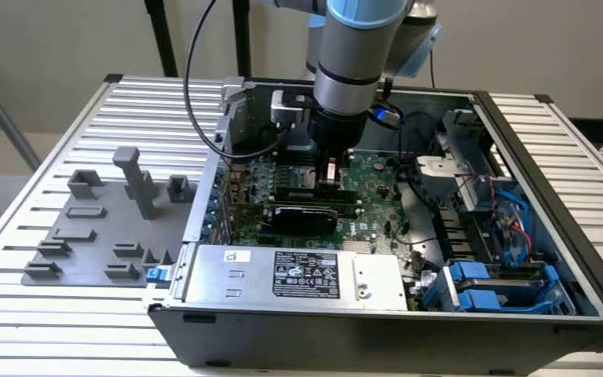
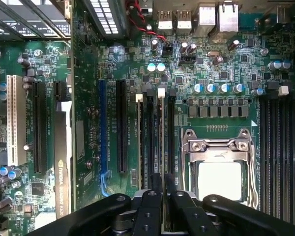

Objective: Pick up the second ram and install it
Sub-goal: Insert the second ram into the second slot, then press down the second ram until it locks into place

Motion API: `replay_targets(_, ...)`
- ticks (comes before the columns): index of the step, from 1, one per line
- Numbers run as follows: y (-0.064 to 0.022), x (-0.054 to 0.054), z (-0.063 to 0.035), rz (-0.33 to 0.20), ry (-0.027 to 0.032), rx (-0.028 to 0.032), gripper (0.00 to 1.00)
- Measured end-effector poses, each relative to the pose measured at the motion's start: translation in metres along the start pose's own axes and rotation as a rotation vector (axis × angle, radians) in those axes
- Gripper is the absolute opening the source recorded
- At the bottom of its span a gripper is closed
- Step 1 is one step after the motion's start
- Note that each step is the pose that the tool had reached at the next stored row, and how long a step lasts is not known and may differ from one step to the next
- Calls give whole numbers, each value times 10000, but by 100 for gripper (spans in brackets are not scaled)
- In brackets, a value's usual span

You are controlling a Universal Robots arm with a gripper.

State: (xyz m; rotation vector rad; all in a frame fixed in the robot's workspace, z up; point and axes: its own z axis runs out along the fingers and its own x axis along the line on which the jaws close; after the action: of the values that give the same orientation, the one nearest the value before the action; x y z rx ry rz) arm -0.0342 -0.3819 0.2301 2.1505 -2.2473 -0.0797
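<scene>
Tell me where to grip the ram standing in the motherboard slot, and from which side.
Pinch the ram across its two flat faces, mid-length on the upper long edge, coming straight down. It stands thin and on edge, with neighbouring slots close on both sides, so only the top looks free. The gripper straddles it that way.

A ribbed metal table (image 1: 92, 98) carries an open computer case (image 1: 385, 330) and a gray fixture plate (image 1: 92, 236).

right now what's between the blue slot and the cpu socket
Wrist view: a long black slot, then narrow memory slots, lie between the blue slot and CPU socket.
</scene>
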Motion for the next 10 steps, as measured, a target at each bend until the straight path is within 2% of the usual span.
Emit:
replay_targets(5,-1,3,6,-5,-88,-3,0)
replay_targets(10,-1,12,15,-5,-97,-1,0)
